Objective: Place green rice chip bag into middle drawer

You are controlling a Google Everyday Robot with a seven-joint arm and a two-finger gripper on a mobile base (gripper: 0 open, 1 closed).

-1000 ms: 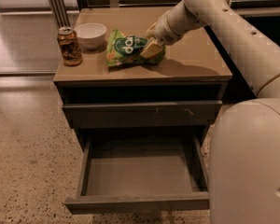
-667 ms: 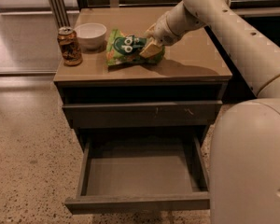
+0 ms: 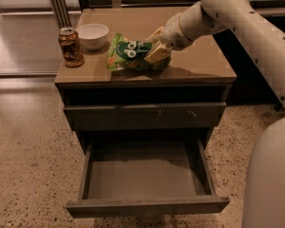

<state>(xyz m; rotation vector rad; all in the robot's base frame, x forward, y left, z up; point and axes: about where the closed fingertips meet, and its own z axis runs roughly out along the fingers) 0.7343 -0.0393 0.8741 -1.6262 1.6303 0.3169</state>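
The green rice chip bag (image 3: pixel 131 55) lies on the cabinet top (image 3: pixel 199 61), near the front edge at the middle. My gripper (image 3: pixel 156 45) reaches in from the right and is shut on the bag's right end, one finger (image 3: pixel 157 54) lying across the bag's front. The bag still rests on the top. The middle drawer (image 3: pixel 145 180) is pulled out wide below, its grey floor bare. It sits under a closed drawer front with pale scratch marks (image 3: pixel 145 115).
A brown drink can (image 3: pixel 70 47) stands at the top's front left corner, with a white bowl (image 3: pixel 92 35) just behind it. My white arm (image 3: pixel 256 27) spans the right side. My base (image 3: pixel 270 175) stands right of the open drawer. Speckled floor lies to the left.
The gripper and bag have barely moved. The bag's face has crinkled a little under the gripper.
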